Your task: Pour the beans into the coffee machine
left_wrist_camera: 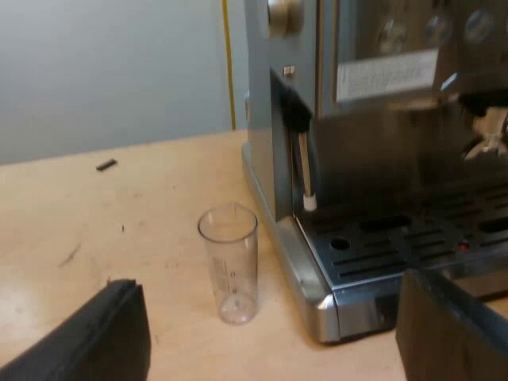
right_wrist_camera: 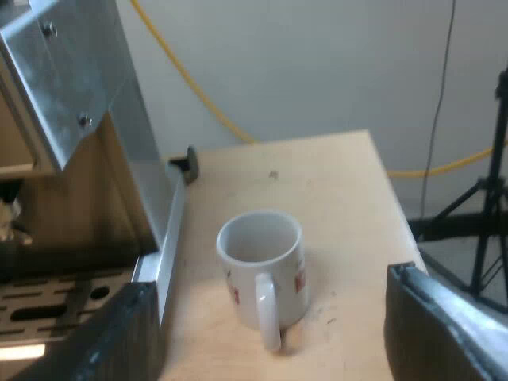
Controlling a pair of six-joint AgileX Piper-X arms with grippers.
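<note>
Standing measuring glass [left_wrist_camera: 228, 266]: upright on the table [left_wrist_camera: 103, 230], just beside the near corner of the drip tray [left_wrist_camera: 373, 258] of the espresso machine [left_wrist_camera: 357, 135], and not touching it. Its clear walls show the table through them. It looks empty, and I can make out no beans inside.
Why it stands so: in my judgement, keeping it upright and off the tray leaves free room on both sides, so two fingers can close on its wall without striking the machine's base.
Left gripper [left_wrist_camera: 270, 317]: its fingers are spread wide, with nothing between them and nothing touched. The glass is ahead of the gap, nearer one finger than the other and short of both.
Mug [right_wrist_camera: 262, 266]: upright on the table, near the machine's side wall, handle turned towards the right gripper. The inside looks bare.
Right gripper [right_wrist_camera: 274, 317]: gaping wide and empty-handed. It hangs at the mug's handle side, with both fingers well apart from the mug.
Stage, as I judge it: the glass looks empty and both grippers are free, so I cannot tell whether the pour is finished or not yet begun.
Risk: the glass is tall, narrow and light, so a finger meeting it off-centre would likely tip it against the tray.
</note>
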